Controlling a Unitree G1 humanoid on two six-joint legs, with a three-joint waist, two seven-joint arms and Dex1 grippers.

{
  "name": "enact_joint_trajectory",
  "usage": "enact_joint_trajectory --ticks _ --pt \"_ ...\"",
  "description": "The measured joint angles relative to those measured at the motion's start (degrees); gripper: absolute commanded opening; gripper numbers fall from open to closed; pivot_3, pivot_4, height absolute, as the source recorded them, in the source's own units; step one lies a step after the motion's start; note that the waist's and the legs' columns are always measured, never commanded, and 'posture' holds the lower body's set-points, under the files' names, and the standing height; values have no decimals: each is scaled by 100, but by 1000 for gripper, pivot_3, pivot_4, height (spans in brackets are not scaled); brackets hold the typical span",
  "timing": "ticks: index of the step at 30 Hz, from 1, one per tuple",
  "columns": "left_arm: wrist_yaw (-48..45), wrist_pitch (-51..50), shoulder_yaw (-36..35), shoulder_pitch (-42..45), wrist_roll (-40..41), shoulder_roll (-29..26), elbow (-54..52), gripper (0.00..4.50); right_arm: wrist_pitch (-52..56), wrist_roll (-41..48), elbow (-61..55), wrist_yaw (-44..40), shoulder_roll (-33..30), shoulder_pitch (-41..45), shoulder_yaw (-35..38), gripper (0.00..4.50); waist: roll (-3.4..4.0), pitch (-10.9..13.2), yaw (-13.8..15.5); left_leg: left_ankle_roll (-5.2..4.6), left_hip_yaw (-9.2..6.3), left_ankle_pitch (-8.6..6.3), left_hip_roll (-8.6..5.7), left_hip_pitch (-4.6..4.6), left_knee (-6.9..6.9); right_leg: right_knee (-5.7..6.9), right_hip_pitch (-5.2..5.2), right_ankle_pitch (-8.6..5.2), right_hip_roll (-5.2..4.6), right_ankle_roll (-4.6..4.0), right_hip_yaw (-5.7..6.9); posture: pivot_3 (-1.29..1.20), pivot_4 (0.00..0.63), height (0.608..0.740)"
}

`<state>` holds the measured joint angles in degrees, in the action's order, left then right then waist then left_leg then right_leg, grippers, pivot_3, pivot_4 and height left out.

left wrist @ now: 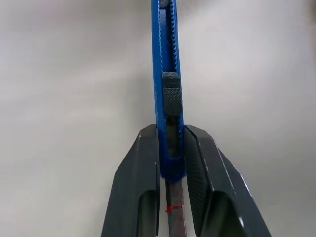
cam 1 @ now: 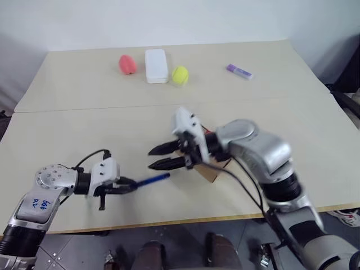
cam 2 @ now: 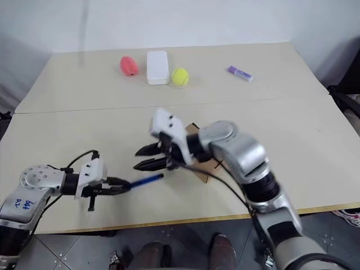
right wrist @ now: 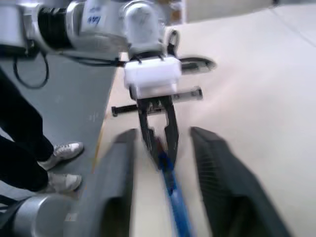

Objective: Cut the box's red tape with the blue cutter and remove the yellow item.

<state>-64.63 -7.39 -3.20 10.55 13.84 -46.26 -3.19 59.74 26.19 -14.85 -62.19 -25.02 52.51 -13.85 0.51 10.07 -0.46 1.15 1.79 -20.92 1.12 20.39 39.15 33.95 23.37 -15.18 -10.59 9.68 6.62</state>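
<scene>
My left gripper (cam 1: 128, 185) is shut on the blade end of the blue cutter (cam 1: 153, 179), which lies low over the table near its front edge and points right toward the box. The left wrist view shows both pads clamped on the cutter (left wrist: 165, 59). My right gripper (cam 1: 150, 159) hangs open with nothing between its fingers, pointing left just above the cutter's free end. The brown box (cam 1: 214, 170) sits behind the right hand, with only a corner showing. The red tape and the yellow item are hidden.
At the table's far side lie a pink-red egg shape (cam 1: 127, 64), a white case (cam 1: 156, 65), a tennis ball (cam 1: 180, 75) and a purple marker (cam 1: 239, 71). A person's shoes (right wrist: 64, 153) stand on the floor beside the table.
</scene>
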Motion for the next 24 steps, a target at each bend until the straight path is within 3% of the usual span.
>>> enact_joint_trajectory --ticks 4,5,10,16,24 --pt "340 786 -123 402 -2 485 481 389 575 121 563 31 -415 538 98 4331 -6 1 -21 1 13 -3 0 4 -6 0 15 0 -1 1 1 0 150 740" --pt "417 1001 -124 516 -2 602 560 389 678 156 692 38 -463 685 97 4448 -9 3 -42 1 14 -3 1 6 -5 0 16 1 -1 2 3 0 150 740" --pt "780 1739 -122 1005 -65 1063 974 389 1085 323 1244 20 -518 1234 54 4448 -18 5 -140 0 18 -6 2 5 -4 -3 15 4 -2 7 9 0 150 740" --pt "1178 2327 138 1392 -302 1642 1345 389 1344 217 2554 496 19 1976 52 4448 -21 3 -172 0 19 -6 4 4 -4 0 15 4 -2 7 11 0 150 740" --pt "1432 2770 211 1776 -423 1875 1699 389 1237 23 3412 425 199 2234 -378 4448 -22 4 -170 0 18 -6 4 7 -3 -3 15 5 -2 9 14 0 150 740"
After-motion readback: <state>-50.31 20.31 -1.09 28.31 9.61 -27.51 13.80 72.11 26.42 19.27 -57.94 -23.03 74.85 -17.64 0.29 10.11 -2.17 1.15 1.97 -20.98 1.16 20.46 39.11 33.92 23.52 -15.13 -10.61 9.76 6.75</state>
